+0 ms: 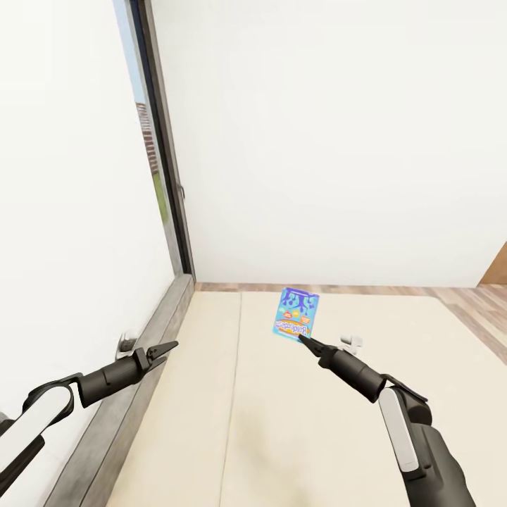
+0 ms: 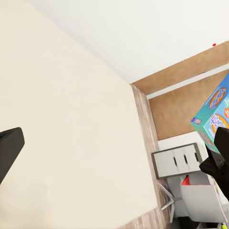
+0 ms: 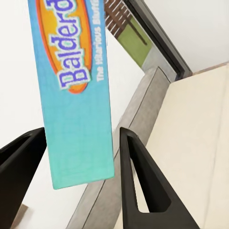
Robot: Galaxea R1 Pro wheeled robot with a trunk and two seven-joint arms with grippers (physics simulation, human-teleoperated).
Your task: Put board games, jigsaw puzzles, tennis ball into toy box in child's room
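Note:
A small blue cartoon-printed board game (image 1: 296, 313) hangs upright above the cream bed (image 1: 317, 436), pinched at its lower corner by my right gripper (image 1: 308, 343). In the right wrist view the box (image 3: 76, 95), lettered "Balderdash", stands between the two black fingers of that gripper (image 3: 80, 132). From the left wrist camera the same box (image 2: 214, 114) appears with the dark right gripper (image 2: 218, 164) under it. My left gripper (image 1: 167, 348) is open and holds nothing, hovering over the bed's left edge; one of its fingers (image 2: 9, 148) shows against the mattress (image 2: 71, 119).
A grey bed frame (image 1: 141, 366) runs along the white wall at the left, under a tall dark-framed window (image 1: 160, 162). Wood-plank floor (image 1: 465, 299) lies beyond the bed. A white drawer unit (image 2: 175, 161) stands past the bed's far end.

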